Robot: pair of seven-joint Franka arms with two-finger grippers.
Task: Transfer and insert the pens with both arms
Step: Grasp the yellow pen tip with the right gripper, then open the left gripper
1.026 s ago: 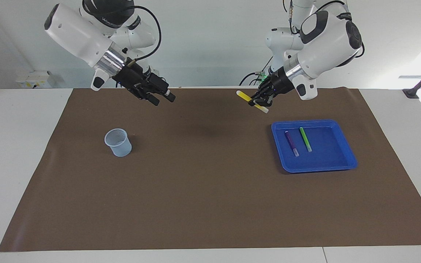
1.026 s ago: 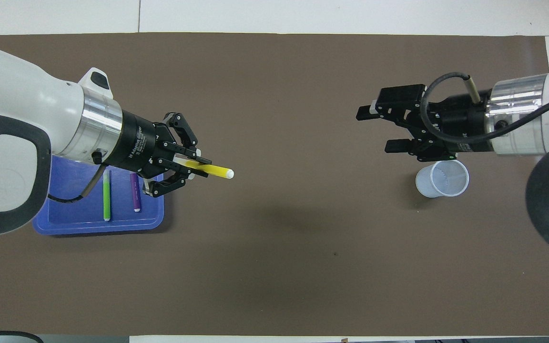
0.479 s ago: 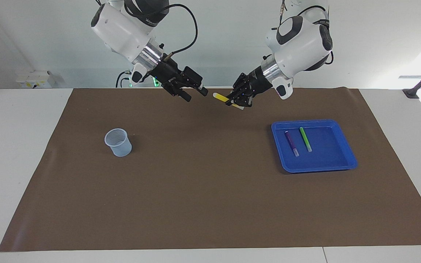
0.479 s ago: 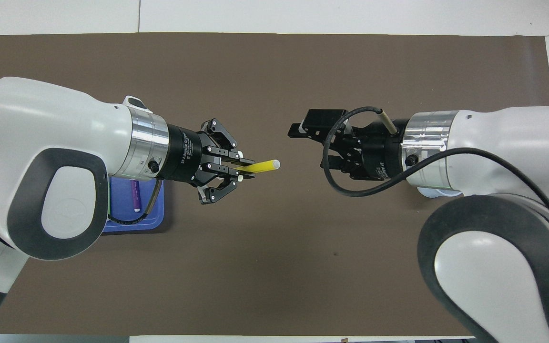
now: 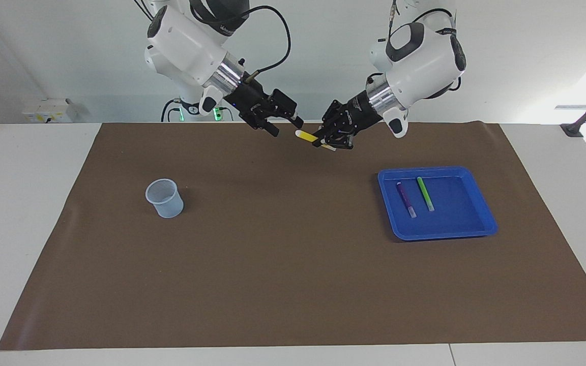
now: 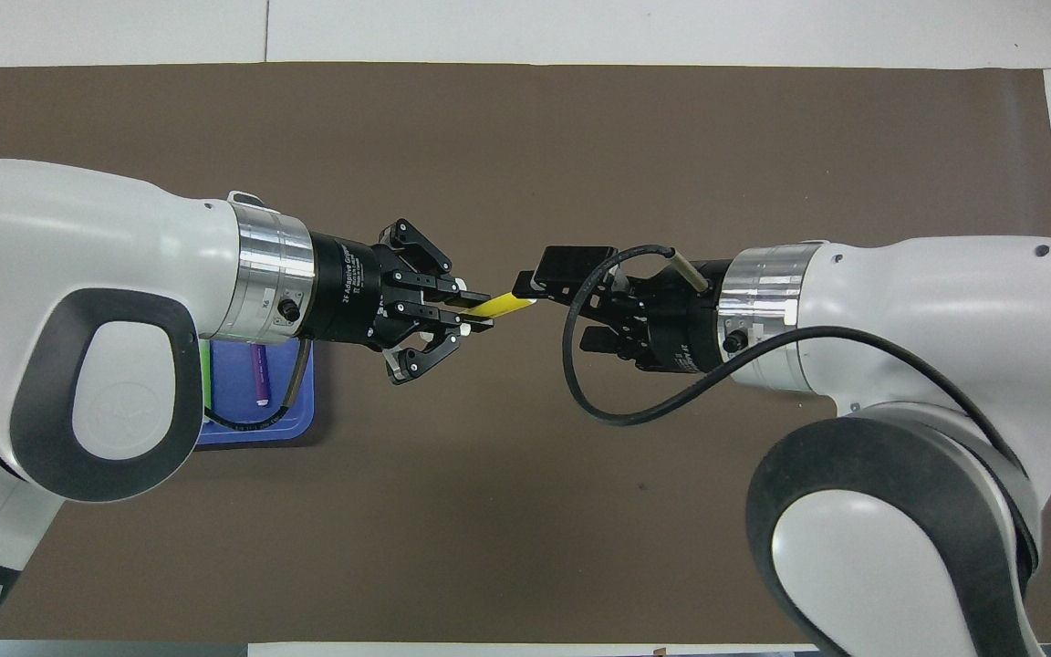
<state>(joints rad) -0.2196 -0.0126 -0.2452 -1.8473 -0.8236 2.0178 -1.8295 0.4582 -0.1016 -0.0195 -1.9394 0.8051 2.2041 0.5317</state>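
Gripping yellow pen (image 5: pixel 307 136) in left pincer (image 5: pixel 329 142) | right pincer (image 5: pixel 287 127) spread, at pen's free tip

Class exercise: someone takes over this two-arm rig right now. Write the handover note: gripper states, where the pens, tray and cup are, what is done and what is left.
Left gripper: shut on the slim yellow pen, held in the air over the brown mat.
Right gripper: open, its fingertips at the pen's pale free end; no grip yet.
Slim purple pen and slim green pen: lying side by side in the shallow blue plastic tray, toward the left arm's end.
Translucent plastic cup: upright toward the right arm's end, with no pen showing in it.
Done: yellow pen lifted and presented.
Left: complete the handover, insert it, repeat for the other two.
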